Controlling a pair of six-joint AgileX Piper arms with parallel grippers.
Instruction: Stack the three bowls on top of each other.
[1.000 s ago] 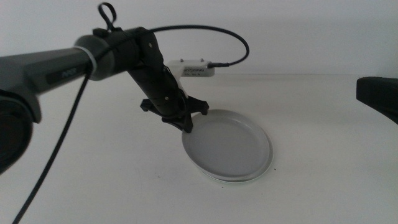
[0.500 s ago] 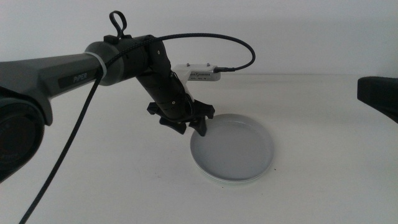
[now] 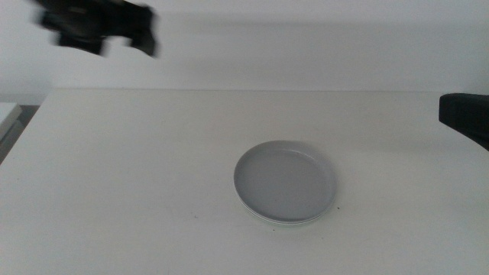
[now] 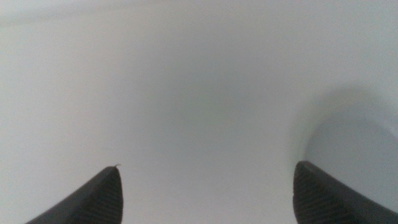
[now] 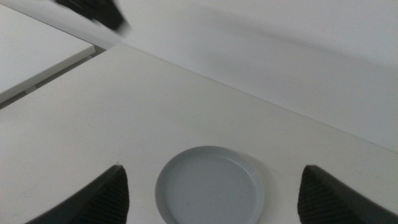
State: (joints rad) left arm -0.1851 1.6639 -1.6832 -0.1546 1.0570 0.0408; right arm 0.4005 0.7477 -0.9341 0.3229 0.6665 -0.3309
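Observation:
A grey bowl (image 3: 284, 180) sits on top of a stack in the middle of the table, and paler rims (image 3: 289, 222) show beneath its front edge. My left gripper (image 3: 99, 27) is a dark blur high at the far left, well away from the stack. In its wrist view the left gripper (image 4: 206, 167) is open with nothing between its jaws, and a pale curved bowl edge (image 4: 348, 146) shows at one side. My right gripper (image 5: 212, 168) is open and empty, hanging back from the grey bowl (image 5: 210, 190).
The dark end of the right arm (image 3: 464, 118) shows at the picture's right edge. The white table (image 3: 137, 191) ends at a left edge (image 3: 23, 122) and meets a white wall behind.
The left gripper has let go of the stack's left rim and swung up and away to the far upper left. The top bowl has settled slightly to the right on the stack; the right arm has not moved.

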